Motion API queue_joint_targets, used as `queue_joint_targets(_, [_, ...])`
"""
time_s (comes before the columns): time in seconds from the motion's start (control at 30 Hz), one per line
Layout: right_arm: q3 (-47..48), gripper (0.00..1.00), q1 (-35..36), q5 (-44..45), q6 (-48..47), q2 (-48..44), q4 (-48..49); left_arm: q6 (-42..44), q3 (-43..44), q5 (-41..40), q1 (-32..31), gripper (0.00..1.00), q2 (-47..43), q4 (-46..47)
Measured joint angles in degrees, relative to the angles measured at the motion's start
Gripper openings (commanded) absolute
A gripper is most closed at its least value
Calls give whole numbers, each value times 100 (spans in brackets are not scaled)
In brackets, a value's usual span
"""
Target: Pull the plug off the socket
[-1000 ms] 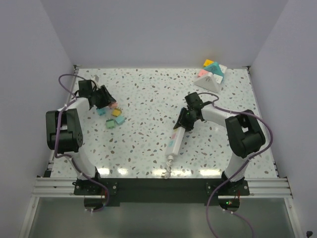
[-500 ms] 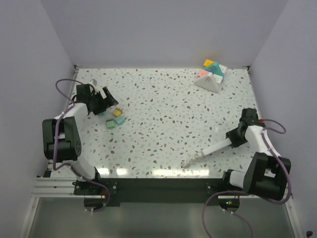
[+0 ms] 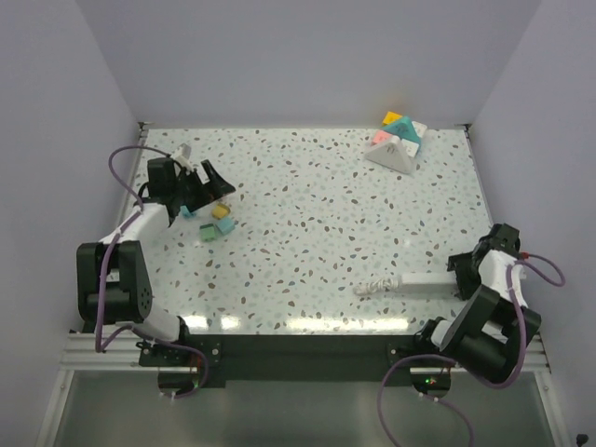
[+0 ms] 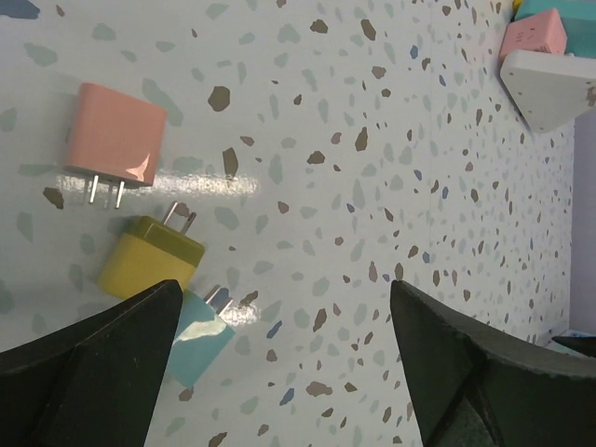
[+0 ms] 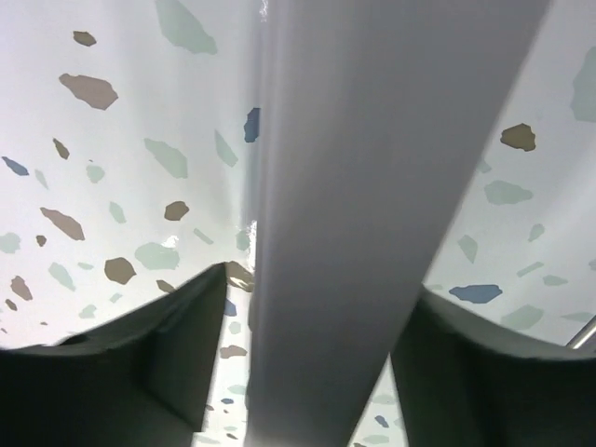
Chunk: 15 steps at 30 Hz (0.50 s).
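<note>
Three plugs (image 4: 151, 264) lay loose under our spread left jaws; our right jaws were opening around the strip (image 3: 424, 279), releasing it, we judged, on the bench (image 3: 298, 186).

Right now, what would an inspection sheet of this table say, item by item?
Surface: speckled white table, no spills seen.
Job's things: long white strip with a short cord, front right; white pyramid block with coloured plugs on it, back right.
Clutter: loose plugs at left, among them pink plug, yellow plug, teal plug.
Tools: left tool open above the loose plugs; right tool opening around the long white strip.
Cables: purple cables loop along both arms.
Surroundings: plain pale walls; nothing else seen.
</note>
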Motion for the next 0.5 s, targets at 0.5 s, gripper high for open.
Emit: queue_joint_targets(0.5, [238,83,61,-693,-192,-1054,-975,-127,-11,367,-417,100,-544,50])
